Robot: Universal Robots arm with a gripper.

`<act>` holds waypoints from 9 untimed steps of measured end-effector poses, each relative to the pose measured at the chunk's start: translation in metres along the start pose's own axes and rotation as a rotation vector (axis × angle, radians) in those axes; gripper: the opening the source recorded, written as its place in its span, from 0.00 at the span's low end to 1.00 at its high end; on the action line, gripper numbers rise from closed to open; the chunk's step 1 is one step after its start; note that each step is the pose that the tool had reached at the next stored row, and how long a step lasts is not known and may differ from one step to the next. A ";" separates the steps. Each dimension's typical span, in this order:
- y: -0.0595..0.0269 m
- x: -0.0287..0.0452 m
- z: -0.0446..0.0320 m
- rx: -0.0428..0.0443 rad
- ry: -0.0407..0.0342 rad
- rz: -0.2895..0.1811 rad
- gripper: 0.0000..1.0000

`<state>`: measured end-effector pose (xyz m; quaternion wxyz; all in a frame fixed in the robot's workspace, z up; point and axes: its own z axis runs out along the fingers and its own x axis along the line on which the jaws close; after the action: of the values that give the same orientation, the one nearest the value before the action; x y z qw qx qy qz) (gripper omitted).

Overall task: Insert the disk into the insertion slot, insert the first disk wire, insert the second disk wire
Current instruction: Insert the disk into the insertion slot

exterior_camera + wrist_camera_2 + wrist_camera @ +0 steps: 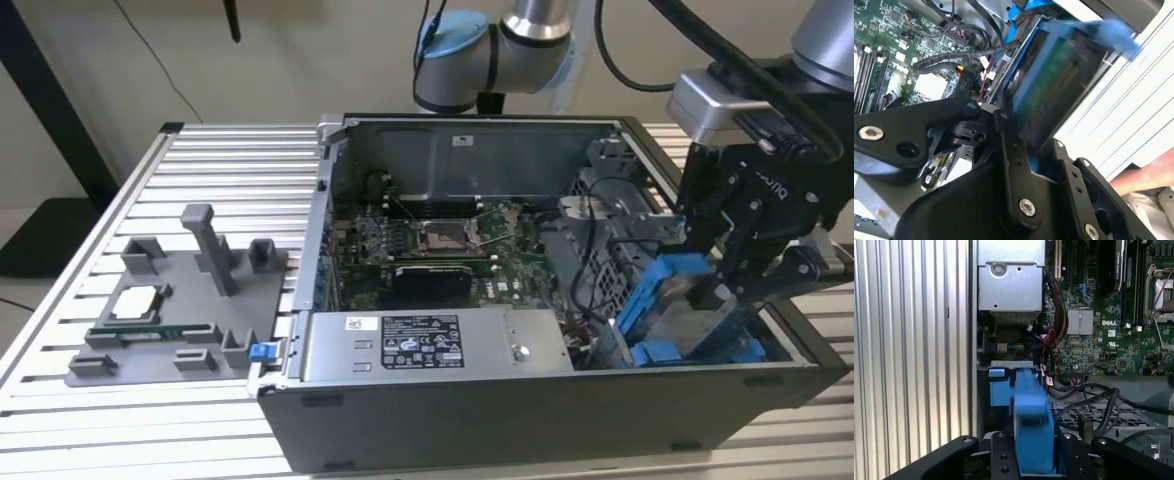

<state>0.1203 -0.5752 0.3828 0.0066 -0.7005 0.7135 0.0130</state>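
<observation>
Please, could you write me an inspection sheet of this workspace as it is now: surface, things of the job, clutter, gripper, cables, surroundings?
Surface: slatted metal table carrying an open computer case.
Job's things: disk in its blue frame, tilted, with its lower end at the slot; it does not lie flat in it.
Clutter: grey tray beside the case, holding a chip and a memory stick.
Gripper: gripper shut on the disk.
Cables: loose black cables beside the slot; coloured bundle next to the power box.
Surroundings: what looks like a person's hand beyond the case edge.
</observation>
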 end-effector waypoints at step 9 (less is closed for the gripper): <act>0.0001 -0.0003 -0.0125 0.0000 -0.0001 0.000 1.00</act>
<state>0.1203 -0.5752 0.3953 0.0067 -0.7005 0.7135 0.0130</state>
